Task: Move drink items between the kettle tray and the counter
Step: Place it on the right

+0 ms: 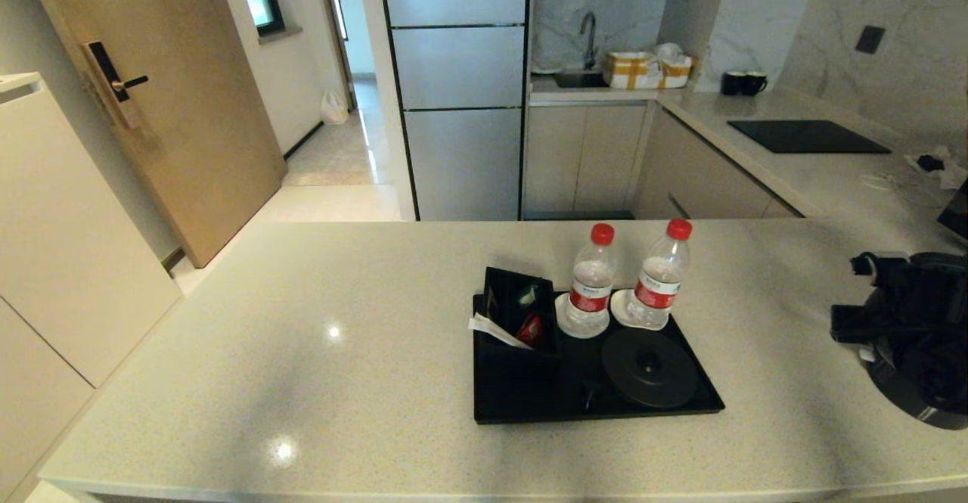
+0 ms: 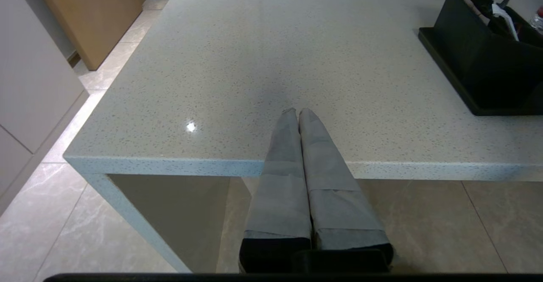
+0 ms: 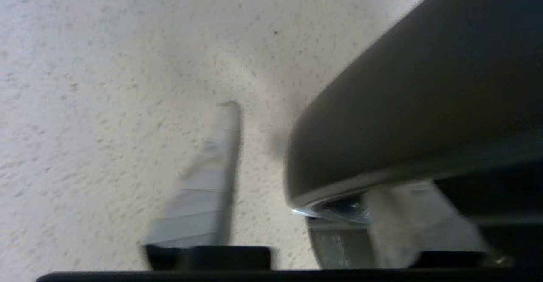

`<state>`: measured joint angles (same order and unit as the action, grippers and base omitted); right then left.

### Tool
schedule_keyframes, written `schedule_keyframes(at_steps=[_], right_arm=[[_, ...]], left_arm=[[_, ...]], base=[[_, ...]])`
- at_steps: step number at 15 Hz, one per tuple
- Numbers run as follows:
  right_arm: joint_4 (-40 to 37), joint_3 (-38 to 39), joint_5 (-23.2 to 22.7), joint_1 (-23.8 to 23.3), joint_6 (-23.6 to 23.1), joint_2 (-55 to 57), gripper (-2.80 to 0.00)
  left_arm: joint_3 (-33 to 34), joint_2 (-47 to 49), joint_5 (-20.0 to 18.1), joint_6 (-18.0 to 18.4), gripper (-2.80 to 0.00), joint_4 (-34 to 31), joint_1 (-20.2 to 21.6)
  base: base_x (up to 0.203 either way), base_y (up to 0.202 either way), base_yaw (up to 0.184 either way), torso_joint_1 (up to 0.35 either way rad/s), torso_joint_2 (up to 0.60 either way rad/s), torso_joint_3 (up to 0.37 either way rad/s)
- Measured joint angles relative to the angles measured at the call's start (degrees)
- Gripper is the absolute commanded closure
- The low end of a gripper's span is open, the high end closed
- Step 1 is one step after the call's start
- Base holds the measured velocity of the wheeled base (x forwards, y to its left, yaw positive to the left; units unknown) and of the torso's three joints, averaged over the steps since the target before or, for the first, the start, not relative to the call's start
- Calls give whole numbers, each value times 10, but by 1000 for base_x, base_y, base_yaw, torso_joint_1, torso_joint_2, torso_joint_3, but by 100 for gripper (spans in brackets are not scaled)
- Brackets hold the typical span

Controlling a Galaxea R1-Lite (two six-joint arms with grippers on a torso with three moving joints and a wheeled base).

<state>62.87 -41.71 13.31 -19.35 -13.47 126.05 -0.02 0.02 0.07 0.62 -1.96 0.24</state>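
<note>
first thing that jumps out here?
The black kettle tray mid-counter, with two red-capped water bottles upright on its white coasters and its round kettle base bare. At the counter's right end, the right gripper is at the dark grey kettle; the left gripper sits shut at the near edge.

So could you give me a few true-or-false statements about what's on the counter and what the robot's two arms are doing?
1. Both water bottles stand on the tray's white coasters. True.
2. The kettle sits on its round base. False: the base is bare; the kettle is off the tray, at the counter's right end by the right gripper.
3. The left gripper is shut and holds nothing. True.
4. The box of sachets stands on the counter beside the tray. False: it is on the tray.
</note>
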Motion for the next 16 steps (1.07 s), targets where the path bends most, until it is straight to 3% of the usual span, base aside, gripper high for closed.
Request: schedule_keyframes(at_steps=[12, 16], right_arm=[[7, 120, -54, 1, 39, -114, -280], [-5, 180, -90, 2, 44, -209, -280]], left_arm=[[0, 0, 0, 0, 0, 0, 0], [0, 0, 0, 0, 0, 0, 0]], base=[[0, 0, 0, 0, 0, 0], [0, 0, 0, 0, 0, 0]])
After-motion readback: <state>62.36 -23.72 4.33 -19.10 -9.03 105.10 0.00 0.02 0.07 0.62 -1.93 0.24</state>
